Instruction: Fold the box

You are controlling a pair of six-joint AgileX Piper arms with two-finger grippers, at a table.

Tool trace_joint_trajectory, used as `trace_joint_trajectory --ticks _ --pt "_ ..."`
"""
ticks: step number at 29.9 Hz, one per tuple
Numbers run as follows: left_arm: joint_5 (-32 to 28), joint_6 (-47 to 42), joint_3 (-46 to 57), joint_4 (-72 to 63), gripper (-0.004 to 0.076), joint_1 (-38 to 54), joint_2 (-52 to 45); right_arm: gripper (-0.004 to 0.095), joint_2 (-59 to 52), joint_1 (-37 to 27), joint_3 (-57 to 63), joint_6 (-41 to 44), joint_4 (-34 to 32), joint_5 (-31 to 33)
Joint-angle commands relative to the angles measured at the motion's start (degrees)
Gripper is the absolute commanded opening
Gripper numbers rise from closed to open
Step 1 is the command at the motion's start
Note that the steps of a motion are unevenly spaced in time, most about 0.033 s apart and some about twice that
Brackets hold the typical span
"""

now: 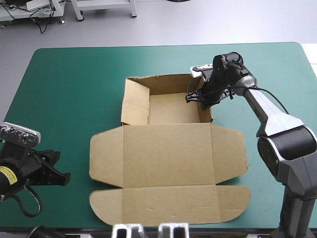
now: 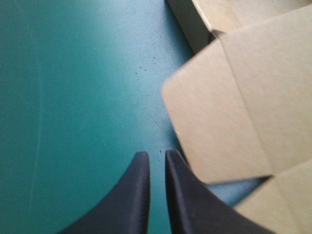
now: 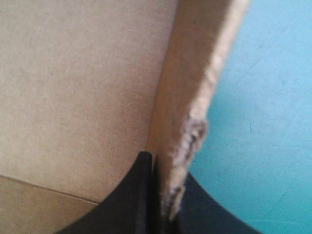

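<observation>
**Right gripper clamped on the tray's wall, left gripper idle**

My right gripper (image 3: 163,168) is all but closed on the box (image 1: 168,158), with the tray's right-hand wall (image 3: 195,97) pinched between its black fingers. In the high view this grip sits just right of centre in the upper half of the frame. The fingertips show there too, but I see the clamp more closely from the wrist camera.

My left gripper (image 2: 156,155) holds nothing. Its fingers stand nearly together with a thin slit between them, over bare teal-green cover (image 1: 74,89) just beside the lid's rounded side flap (image 2: 214,126).

The only print I can find is a yellow label (image 1: 6,174) on the left arm at the lower left of the high view, too small to read. That arm is cut off by the frame's left edge.

The box is plain matt brown board. Its tray stands open in the upper middle with its walls raised. The lid lies flat toward the bottom of the frame, scored with creases, and its flaps have rounded corners. The pinched wall's top edge (image 3: 192,134) is frayed and fuzzy.
</observation>
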Motion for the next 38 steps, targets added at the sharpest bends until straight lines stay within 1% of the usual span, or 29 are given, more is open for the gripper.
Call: trace_joint_trajectory --ticks 1,5,7,9,11,13,19,22,25,28,29,31,34,38 --pt "-0.5 0.0 -1.3 0.8 0.0079 -0.4 0.1 -0.0019 -3.6 -0.1 -3.0 -2.1 -4.1 1.3" --pt "-0.5 0.0 -1.3 1.9 0.0079 -0.4 0.1 -0.0019 -5.5 -0.5 -5.0 -2.1 -13.3 1.7" --pt "-0.7 0.0 -1.3 1.9 0.0079 -0.4 0.1 -0.0019 -7.0 -2.2 -5.6 -2.1 -16.3 1.7" --pt "-0.7 0.0 -1.3 2.0 0.0079 -0.4 0.3 -0.0019 -8.3 -5.2 -5.6 -2.4 -17.1 1.7" --pt "-0.7 0.0 -1.3 2.5 0.0079 -0.4 0.3 -0.0019 -9.6 -9.7 -5.6 -3.3 -17.0 1.7" --pt "-0.7 0.0 -1.3 3.0 0.0079 -0.4 0.3 -0.0019 -10.6 -14.9 -5.6 -4.4 -16.1 1.7" --pt "-0.8 -0.2 -1.3 3.2 0.0079 -0.4 0.3 -0.0019 -11.1 -30.5 -5.6 -8.5 -10.0 1.7" --pt "-0.9 -0.3 -1.3 3.2 0.0079 -0.4 0.3 -0.0019 -9.9 -37.1 -5.6 -10.7 -6.8 1.7" --pt "-1.3 -0.3 -1.3 3.2 0.0079 -0.4 0.3 -0.0019 -7.9 -41.2 -5.6 -13.7 -1.8 1.6" --pt "-1.3 -0.3 -1.3 3.2 0.0079 -0.4 0.3 -0.0011 -5.6 -42.3 -5.6 -16.8 -0.6 1.1" --pt "-1.3 -0.3 -1.3 3.2 0.0079 -0.4 0.3 0.0006 -5.0 -42.3 -5.6 -18.1 -0.6 0.9" --pt "-1.3 -0.3 -1.3 3.2 0.0079 -0.4 0.3 0.0073 -3.9 -42.3 -5.6 -18.9 -0.6 0.3" --pt "-1.4 -0.3 -1.3 3.7 0.0079 -0.4 0.3 0.0221 -2.6 -42.3 -5.6 -18.9 -1.7 -0.5" --pt "-1.4 -0.3 -1.3 5.1 0.0079 -0.4 0.3 0.0407 -2.3 -42.3 -5.6 -16.2 -4.7 -1.8"
